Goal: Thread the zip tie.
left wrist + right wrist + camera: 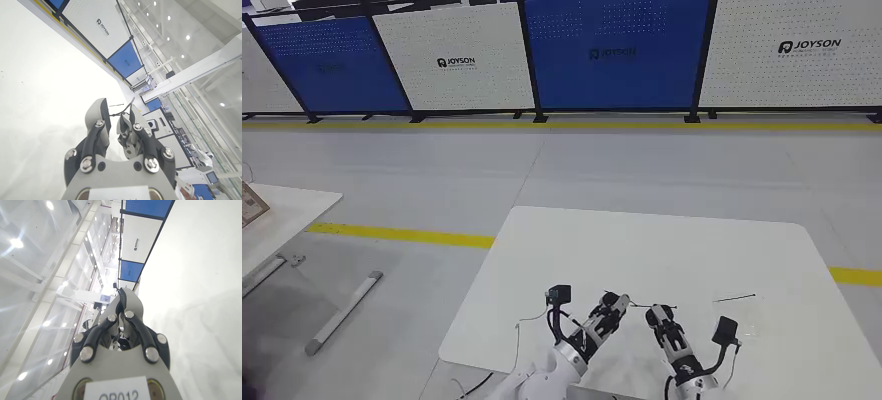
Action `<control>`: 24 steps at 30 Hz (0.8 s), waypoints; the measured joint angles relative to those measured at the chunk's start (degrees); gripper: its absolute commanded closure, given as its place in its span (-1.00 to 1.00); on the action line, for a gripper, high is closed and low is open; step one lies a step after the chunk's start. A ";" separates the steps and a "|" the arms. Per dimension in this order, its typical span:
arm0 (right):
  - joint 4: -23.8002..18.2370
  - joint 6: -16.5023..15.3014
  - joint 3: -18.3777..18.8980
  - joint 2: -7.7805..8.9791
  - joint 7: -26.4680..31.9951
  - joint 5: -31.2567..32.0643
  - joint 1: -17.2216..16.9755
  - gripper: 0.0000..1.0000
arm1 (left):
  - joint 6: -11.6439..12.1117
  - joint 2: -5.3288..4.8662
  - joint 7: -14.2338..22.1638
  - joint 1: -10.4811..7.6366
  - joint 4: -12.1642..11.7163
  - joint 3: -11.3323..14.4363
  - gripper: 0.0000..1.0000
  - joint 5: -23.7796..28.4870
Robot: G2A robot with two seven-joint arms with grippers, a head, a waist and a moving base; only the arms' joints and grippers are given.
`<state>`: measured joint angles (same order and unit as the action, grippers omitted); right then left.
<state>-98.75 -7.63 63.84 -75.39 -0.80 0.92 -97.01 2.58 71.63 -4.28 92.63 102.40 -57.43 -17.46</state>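
Above a white rectangular surface (662,240), the right hand (121,293) is pinched together on a thin black plastic zip tie (118,114), holding it in the air. The left hand (119,108) has its fingers apart around the strap's other end. Threading looks unfinished, though whether the tip has entered the head cannot be made out.

Both your arms come up over the near edge of the worktop (662,250), forearms converging, so that the left gripper (616,300) and right gripper (653,314) sit tip towards tip, near each other but apart. Left gripper: fingers (103,111) partly open, pads facing, with the right gripper in line beyond the gap. Right gripper: fingers (122,298) pressed together, pinching the zip tie (114,285) at their tips.
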 measured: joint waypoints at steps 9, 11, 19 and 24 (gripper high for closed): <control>0.09 0.31 -0.26 -0.11 0.23 0.95 0.13 1.00 | -0.19 0.01 0.74 -0.21 -0.30 -0.08 1.00 0.67; 0.07 0.41 -0.26 -0.13 0.21 1.02 0.12 1.00 | -0.18 0.01 0.78 -0.25 -0.33 -0.07 1.00 0.58; -0.02 0.24 0.10 0.05 4.89 -0.25 0.55 -1.00 | -0.24 0.01 1.10 -0.25 -0.44 -0.05 1.00 0.87; -0.28 0.69 1.02 0.40 8.74 -0.53 0.68 -1.00 | -1.46 0.27 0.85 -0.66 -0.05 -0.73 1.00 5.32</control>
<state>-99.02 -6.94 64.86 -74.99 7.95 0.39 -96.33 1.12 71.90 -3.43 91.96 102.35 -58.16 -12.14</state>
